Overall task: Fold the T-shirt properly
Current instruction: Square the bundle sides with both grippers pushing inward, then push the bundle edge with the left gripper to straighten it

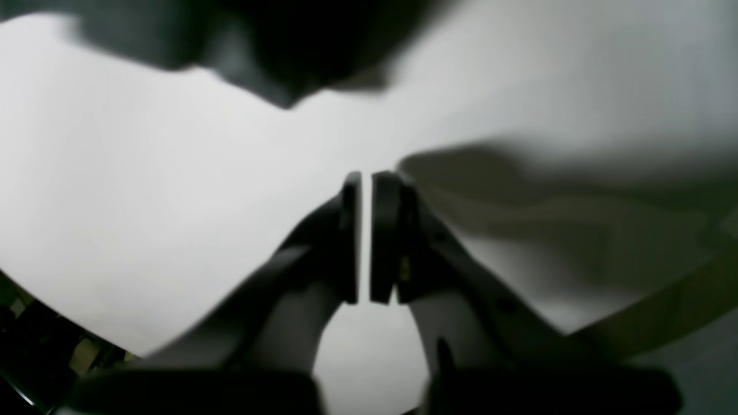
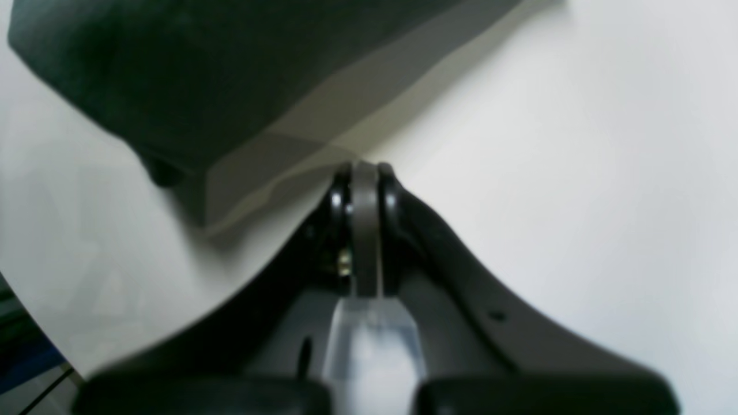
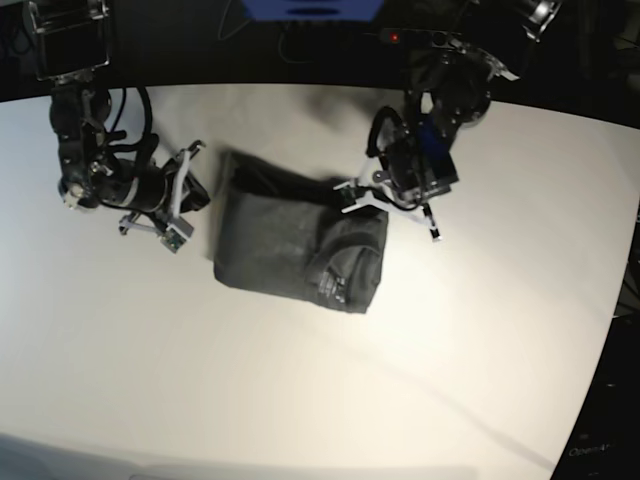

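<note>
The dark grey T-shirt [image 3: 295, 245] lies folded into a compact rectangle on the white table [image 3: 330, 400]. My left gripper [image 3: 347, 199] hovers at the shirt's far right corner. In the left wrist view it [image 1: 364, 178] is shut with only a thin slit between the jaws, holds nothing, and the shirt [image 1: 277, 46] is a blurred dark shape beyond it. My right gripper [image 3: 203, 188] is just off the shirt's left edge. In the right wrist view it [image 2: 365, 168] is shut and empty over bare table, with the shirt [image 2: 173, 75] ahead to the left.
The table's far edge borders dark clutter with a blue object [image 3: 310, 8] at the back. The table's near left edge shows in both wrist views [image 2: 34, 340]. White table surface spreads in front of and to the right of the shirt.
</note>
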`<action>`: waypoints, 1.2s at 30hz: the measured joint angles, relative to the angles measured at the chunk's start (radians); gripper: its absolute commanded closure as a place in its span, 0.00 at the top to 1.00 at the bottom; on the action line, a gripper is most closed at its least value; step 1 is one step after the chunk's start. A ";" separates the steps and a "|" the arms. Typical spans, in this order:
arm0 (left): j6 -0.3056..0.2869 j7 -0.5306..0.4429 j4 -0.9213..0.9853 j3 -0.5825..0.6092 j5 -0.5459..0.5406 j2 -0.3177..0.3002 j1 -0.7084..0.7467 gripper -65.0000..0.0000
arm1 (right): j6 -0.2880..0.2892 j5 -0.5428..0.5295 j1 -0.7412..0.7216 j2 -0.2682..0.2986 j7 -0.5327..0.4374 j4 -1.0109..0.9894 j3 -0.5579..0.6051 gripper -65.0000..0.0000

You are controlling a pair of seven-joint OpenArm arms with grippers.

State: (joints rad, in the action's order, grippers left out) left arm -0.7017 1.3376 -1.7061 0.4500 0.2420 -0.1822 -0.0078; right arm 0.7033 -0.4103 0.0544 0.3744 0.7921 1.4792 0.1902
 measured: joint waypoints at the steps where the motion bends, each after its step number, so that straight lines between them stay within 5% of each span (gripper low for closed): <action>1: 0.000 -0.030 0.011 0.008 0.001 0.002 0.000 0.05 | 0.000 0.000 0.001 0.000 -0.002 0.000 0.000 0.01; 10: -0.002 -0.122 0.127 0.002 0.016 0.036 -0.047 0.05 | -0.005 0.000 0.013 -0.002 -0.010 0.001 -0.006 0.01; 18: 0.021 -0.301 0.275 -0.008 0.031 0.043 -0.141 0.05 | -0.012 -0.016 0.052 -0.013 -0.037 0.011 -0.012 0.01; 26: 0.028 -0.388 0.393 -0.013 0.016 0.062 -0.224 0.05 | 0.000 -0.042 0.105 -0.087 -0.061 0.016 -0.010 0.01; 36: 0.001 -0.563 0.537 -0.264 -0.033 0.122 -0.280 0.05 | 0.004 -0.054 0.135 -0.136 -0.087 0.022 0.053 0.01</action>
State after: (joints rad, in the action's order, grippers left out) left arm -0.7006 0.7750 -1.1687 0.1856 0.2089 -0.0601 -0.2874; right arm 0.7071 -0.4644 0.1890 0.2382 0.7055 1.5009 0.2428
